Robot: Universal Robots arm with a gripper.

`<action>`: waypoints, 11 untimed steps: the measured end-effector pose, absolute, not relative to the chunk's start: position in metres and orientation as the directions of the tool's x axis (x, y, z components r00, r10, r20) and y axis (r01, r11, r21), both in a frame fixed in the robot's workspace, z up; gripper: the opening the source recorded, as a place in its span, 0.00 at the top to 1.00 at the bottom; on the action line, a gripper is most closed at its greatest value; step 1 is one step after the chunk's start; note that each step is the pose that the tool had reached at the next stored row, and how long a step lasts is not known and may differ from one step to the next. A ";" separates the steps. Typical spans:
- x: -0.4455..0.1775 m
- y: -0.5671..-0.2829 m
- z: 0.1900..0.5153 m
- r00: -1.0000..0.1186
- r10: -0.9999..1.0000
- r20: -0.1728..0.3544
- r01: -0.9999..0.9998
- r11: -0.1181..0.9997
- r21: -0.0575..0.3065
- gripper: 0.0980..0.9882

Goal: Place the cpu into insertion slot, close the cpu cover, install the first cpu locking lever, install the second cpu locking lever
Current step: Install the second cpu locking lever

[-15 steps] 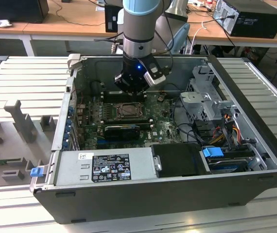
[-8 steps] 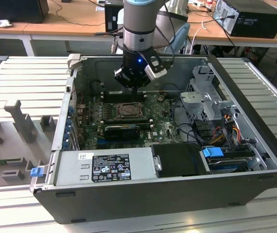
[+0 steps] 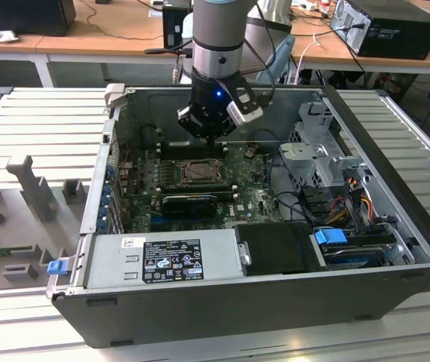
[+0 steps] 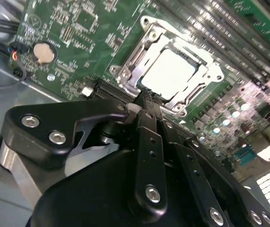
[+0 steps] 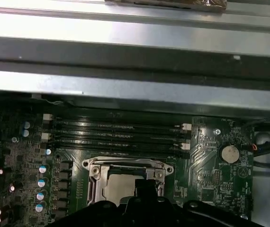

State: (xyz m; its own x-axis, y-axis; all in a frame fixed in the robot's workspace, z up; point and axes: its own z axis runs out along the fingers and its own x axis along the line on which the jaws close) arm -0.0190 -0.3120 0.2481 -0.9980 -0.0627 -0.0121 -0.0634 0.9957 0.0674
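Mostly unreadable print: the white-and-black label (image 3: 171,259) on the power supply box (image 3: 162,260) at the case's near side has text too small to make out, and the board silkscreen is illegible in both wrist views. The tool (image 3: 209,128) hangs inside the open computer case (image 3: 396,249), just above the far edge of the insertion slot (image 3: 198,173). In the second wrist view the tool (image 4: 148,96) has its fingers pinched together with nothing between them, tips right at the socket's edge. The cpu (image 4: 168,71) sits in the slot, pale face up, with the cpu cover (image 4: 139,53) framing it; the first wrist view shows the cpu (image 5: 117,188) partly hidden behind the tool. Memory slots (image 5: 116,135) lie beyond the socket, a coin battery (image 5: 229,153) off to one side. More black memory slots lie just near of the socket, drive bays (image 3: 317,143) and cables on the exterior view's right. The case rests on a ribbed grey table (image 3: 41,121).
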 end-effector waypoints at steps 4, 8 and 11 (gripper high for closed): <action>-0.019 -0.326 0.246 -0.998 -0.063 -0.001 -0.063 0.996 0.068 0.99; -0.019 -0.346 0.244 -0.998 -0.063 0.003 -0.062 0.995 0.079 0.99; -0.019 -0.357 0.243 -0.998 -0.063 0.001 -0.063 0.993 0.105 0.99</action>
State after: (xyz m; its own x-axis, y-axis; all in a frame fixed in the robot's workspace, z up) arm -0.0190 -0.3568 0.2428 -0.9980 -0.0632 0.0010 -0.0627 0.9925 0.1046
